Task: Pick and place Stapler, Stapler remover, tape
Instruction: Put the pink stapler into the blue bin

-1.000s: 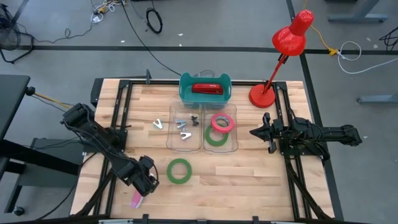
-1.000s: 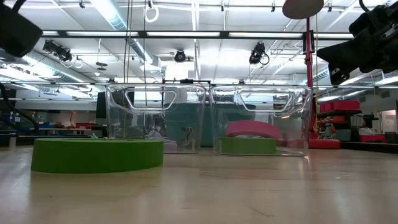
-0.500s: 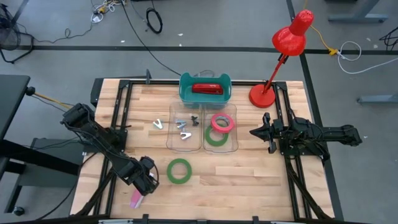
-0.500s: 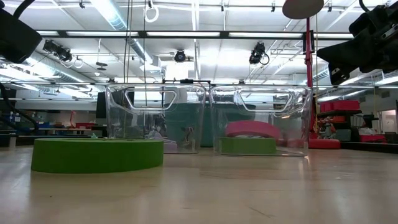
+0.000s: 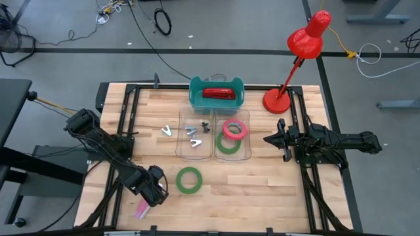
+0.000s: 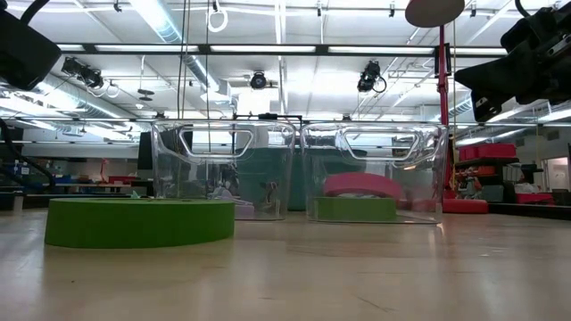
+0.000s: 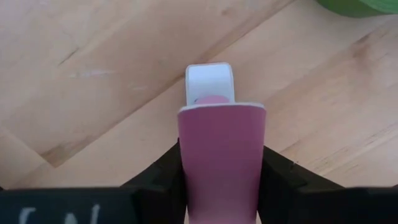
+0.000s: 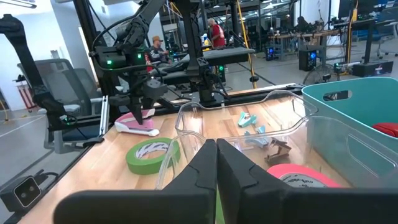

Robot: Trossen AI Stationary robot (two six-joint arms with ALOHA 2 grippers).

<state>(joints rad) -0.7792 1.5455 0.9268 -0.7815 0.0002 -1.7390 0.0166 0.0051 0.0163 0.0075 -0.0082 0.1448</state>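
My left fingers (image 5: 149,196), at the lower left of the high view, are clenched on a pink stapler (image 7: 221,165) low over the table (image 5: 262,183). One green tape roll (image 5: 189,179) lies just beside them toward the centre. The other green roll (image 5: 228,144) and the red-pink roll (image 5: 234,129) sit in the right clear bin (image 5: 247,131). My right fingers (image 8: 216,163), at the right of the high view, are pressed together on nothing.
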